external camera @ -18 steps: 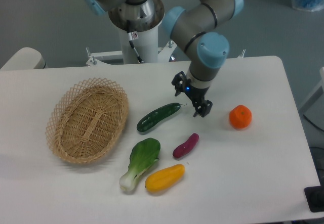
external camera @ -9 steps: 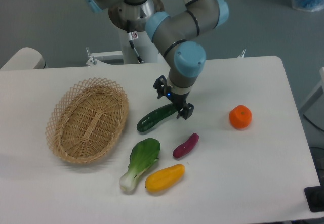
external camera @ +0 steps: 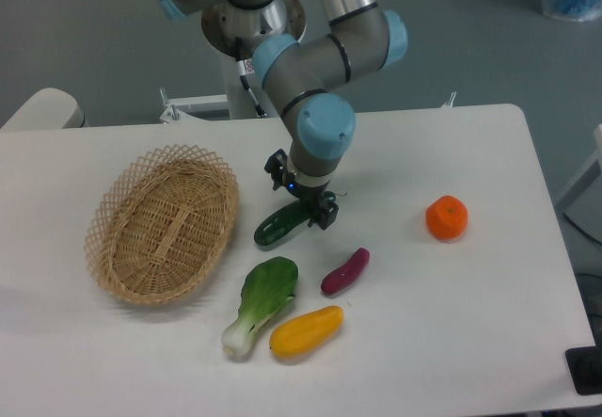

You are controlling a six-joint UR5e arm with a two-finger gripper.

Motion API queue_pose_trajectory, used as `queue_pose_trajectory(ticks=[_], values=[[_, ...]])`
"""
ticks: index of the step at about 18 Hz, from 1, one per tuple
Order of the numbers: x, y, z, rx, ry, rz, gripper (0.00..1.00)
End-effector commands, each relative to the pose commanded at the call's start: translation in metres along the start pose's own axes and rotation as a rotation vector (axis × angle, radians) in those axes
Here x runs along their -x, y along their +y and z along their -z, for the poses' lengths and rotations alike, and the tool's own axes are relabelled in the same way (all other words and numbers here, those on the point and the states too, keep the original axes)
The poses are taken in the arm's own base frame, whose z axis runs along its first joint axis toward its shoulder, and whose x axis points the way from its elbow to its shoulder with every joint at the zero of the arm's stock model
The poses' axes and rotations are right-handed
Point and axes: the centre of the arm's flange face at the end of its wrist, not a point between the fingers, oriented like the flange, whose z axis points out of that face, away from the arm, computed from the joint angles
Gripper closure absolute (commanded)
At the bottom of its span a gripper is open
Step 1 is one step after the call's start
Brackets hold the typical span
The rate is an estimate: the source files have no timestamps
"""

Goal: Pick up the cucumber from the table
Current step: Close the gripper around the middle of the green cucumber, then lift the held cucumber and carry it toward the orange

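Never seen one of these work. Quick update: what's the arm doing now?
Pincer open, over cucumber. Cucumber flat on table, not gripped. Nothing in the way; basket to one side.

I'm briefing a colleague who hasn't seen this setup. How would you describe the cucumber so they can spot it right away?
Start at the wicker basket on the left of the white table. Just to its right, under the gripper, lies the cucumber. It is long, slim, dark glossy green, unlike the leafy bok choy and the short purple sweet potato nearer the front.
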Motion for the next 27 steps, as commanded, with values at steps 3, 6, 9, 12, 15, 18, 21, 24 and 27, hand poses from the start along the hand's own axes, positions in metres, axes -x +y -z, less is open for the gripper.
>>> queue_pose_trajectory(ticks=[3, 6, 9, 12, 15, 18, 21, 24, 27], values=[[-0.004, 0.003, -0.009, 0.016, 0.014, 0.003, 0.13], [-0.003, 0.003, -0.011, 0.018, 0.015, 0.005, 0.27], [-0.004, 0.000, -0.010, 0.019, 0.009, -0.003, 0.44], [-0.002, -0.001, -0.006, 0.015, -0.001, -0.006, 0.68], [-0.001, 0.000, -0.002, 0.040, -0.018, -0.008, 0.81], [0.003, 0.003, 0.004, 0.068, -0.040, -0.008, 0.85], [0.013, -0.002, 0.024, 0.058, -0.079, -0.013, 0.85], [0.026, -0.006, 0.052, 0.044, -0.126, -0.018, 0.84], [0.041, -0.008, 0.077, 0.026, -0.173, -0.014, 0.84]])
